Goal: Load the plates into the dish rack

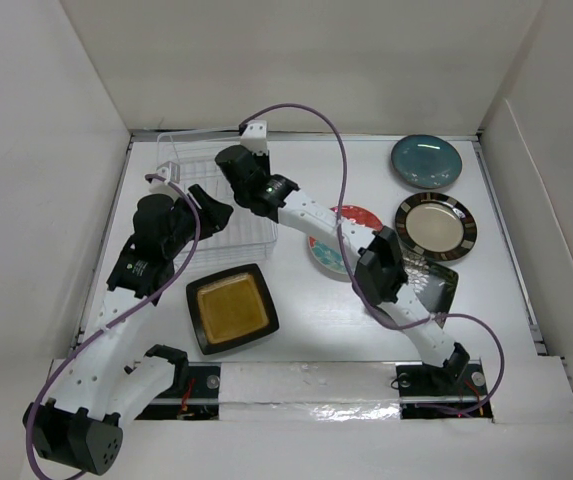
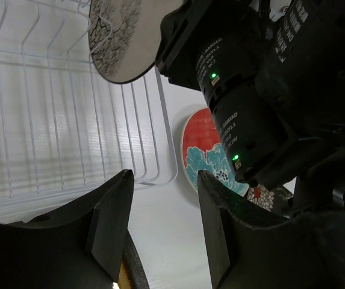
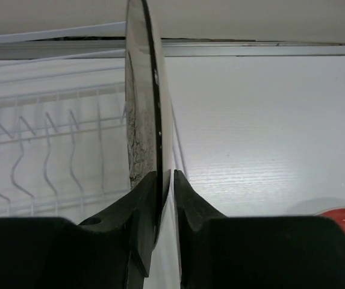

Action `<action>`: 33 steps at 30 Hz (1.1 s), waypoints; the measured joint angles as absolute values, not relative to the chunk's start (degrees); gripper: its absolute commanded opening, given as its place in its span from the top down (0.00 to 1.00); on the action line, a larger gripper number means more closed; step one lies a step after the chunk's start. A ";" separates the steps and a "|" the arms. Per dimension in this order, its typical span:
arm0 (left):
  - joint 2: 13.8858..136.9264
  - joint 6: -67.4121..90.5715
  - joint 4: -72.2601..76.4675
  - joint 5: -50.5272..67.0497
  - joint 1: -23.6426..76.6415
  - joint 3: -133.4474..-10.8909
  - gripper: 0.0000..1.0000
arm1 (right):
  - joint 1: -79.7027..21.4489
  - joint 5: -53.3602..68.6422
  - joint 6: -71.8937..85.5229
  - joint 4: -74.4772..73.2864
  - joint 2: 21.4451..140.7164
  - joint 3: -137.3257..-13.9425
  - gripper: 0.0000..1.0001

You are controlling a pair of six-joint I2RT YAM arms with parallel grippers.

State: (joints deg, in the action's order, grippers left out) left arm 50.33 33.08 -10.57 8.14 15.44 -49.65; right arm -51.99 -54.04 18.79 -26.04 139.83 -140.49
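Five plates lie flat on the white table [image 1: 316, 330], all outside the dish rack [image 1: 181, 160]. The teal plate [image 1: 426, 162] sits at the far right, with the black gold-rimmed plate [image 1: 436, 223] just nearer than it. The red-patterned plate [image 1: 358, 217] and the black floral plate [image 1: 444, 287] are each partly covered by the right arm [image 1: 311, 212]. The dark-brown amber-centred plate [image 1: 231, 308] lies towards the front, near the rack's front edge but apart from it.

We find the sixth, the cream plate [image 2: 121, 42], to be the only one at the rack. It stands upright, edge-on to the right wrist camera, over the rack's right-hand part, with the wire dividers running off to its left. The right gripper [image 3: 165, 176] pinches its rim, one finger against each face. From the left wrist we see its crackled face above the rack's wires, but we cannot tell whether its lower edge rests in a slot or hangs just above the wires.

The left gripper [image 2: 163, 177] hovers over the rack, its fingers spread with nothing between them. The rack's wires and the red-patterned plate show beyond its fingers.
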 measured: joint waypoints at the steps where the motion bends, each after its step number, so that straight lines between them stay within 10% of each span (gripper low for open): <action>1: 50.37 33.08 -10.57 8.19 15.44 -49.65 0.57 | -52.36 -53.89 18.74 -25.78 139.98 -140.46 0.68; 15: 50.52 32.71 -10.59 8.97 15.27 -49.63 0.60 | -46.63 -39.09 24.97 -14.85 116.49 -111.81 0.37; 17: 50.50 32.36 -10.59 9.04 15.27 -49.63 0.65 | -43.31 -35.68 26.57 -9.41 107.42 -101.32 0.57; 19: 50.50 31.81 -10.59 9.34 15.27 -49.63 0.81 | -39.68 -34.02 27.77 -5.93 99.94 -93.36 1.00; 25: 50.50 29.95 -10.24 12.80 15.27 -49.63 1.00 | -19.92 -30.20 33.50 5.48 80.36 -66.41 0.99; 27: 50.50 29.43 -10.02 13.78 15.27 -49.63 1.00 | -12.01 -26.70 36.07 7.53 78.46 -58.54 0.86; 28: 50.52 29.26 -9.91 14.22 15.27 -49.63 1.00 | -7.94 -24.49 37.56 8.82 77.76 -53.98 0.60; 31: 50.61 28.91 -9.67 15.18 15.27 -49.63 0.99 | 4.21 -18.94 41.93 10.44 75.42 -40.18 0.21; 33: 50.81 28.77 -9.43 16.01 15.27 -49.63 0.92 | 10.55 -16.84 44.12 10.26 73.52 -32.95 0.19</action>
State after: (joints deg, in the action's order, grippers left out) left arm 50.81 28.77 -9.43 16.01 15.27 -49.63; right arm 10.55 -16.84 44.12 10.26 73.52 -32.95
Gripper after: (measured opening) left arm 0.027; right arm 0.782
